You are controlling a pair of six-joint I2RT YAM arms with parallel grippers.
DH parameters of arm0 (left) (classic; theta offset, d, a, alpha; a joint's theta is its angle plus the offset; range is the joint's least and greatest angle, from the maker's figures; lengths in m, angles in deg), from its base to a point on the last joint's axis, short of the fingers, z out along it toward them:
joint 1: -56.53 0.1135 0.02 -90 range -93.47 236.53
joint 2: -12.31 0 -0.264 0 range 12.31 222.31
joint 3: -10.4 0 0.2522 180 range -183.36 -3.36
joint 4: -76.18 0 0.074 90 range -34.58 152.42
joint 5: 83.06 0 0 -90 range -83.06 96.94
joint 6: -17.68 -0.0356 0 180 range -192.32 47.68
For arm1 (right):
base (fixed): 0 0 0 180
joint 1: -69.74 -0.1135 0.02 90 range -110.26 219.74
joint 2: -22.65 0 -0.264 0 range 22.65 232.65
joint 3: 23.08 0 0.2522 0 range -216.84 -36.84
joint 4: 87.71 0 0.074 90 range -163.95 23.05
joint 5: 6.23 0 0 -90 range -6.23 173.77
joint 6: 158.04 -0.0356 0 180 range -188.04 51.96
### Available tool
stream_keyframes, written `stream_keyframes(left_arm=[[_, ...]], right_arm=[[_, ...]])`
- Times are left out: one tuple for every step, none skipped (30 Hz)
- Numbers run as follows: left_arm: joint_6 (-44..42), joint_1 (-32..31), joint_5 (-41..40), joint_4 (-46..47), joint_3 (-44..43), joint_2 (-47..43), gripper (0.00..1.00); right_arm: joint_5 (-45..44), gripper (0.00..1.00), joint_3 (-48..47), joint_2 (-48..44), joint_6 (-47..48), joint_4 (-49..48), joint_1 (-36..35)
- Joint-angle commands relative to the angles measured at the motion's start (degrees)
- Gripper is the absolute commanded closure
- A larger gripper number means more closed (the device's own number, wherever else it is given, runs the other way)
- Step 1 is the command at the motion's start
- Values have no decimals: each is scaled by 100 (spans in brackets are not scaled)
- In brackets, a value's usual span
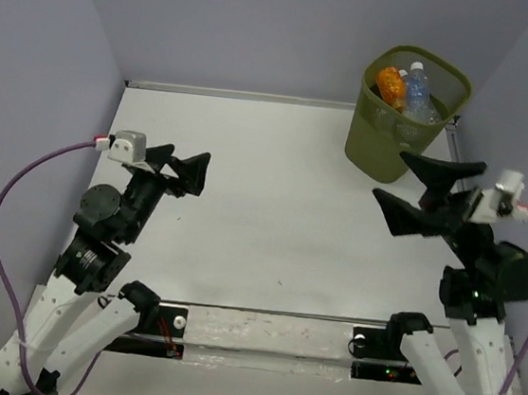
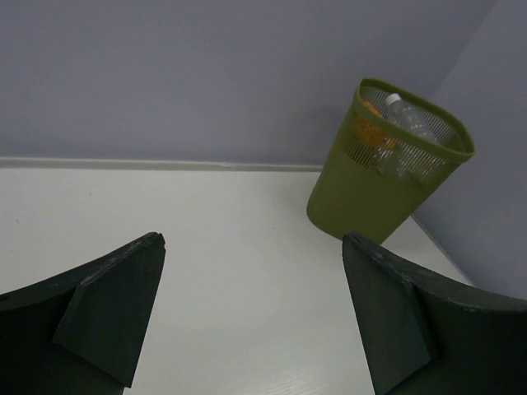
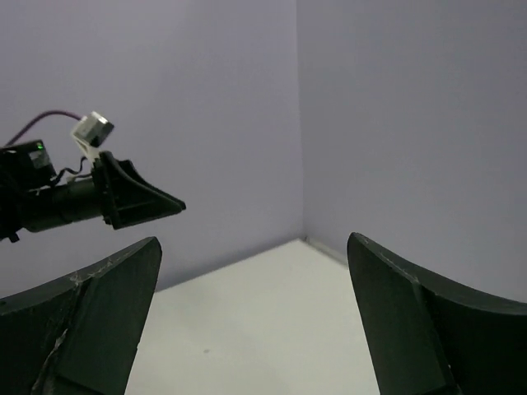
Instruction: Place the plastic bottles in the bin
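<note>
One olive-green mesh bin [image 1: 385, 140] stands at the far right corner of the white surface [image 1: 263, 207], holding at least three plastic bottles [image 1: 418, 86] (one orange, others clear). The left hand [image 1: 184, 165] and right hand [image 1: 392, 177] hover released, empty.

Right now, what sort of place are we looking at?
Likely a lab robot cell: white table boxed by plain lilac walls, two arms bolted at its near edge, mesh bin holding plastic bottles.
</note>
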Motion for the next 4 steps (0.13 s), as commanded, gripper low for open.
stream_keyframes(left_arm=[[117,45,19,589,-167,-473,1],[188,36,45,581,-193,-500,1],[240,45,89,589,-194,-518,1],[293,36,263,598,-202,-501,1]], right_arm=[[-837,0,-89,-1080,606,416,-19],[-1022,0,-45,-1178,728,549,-19],[-1320,0,-27,-1240,756,664,-19],[-1419,0,-9,-1293,773,839,-19]])
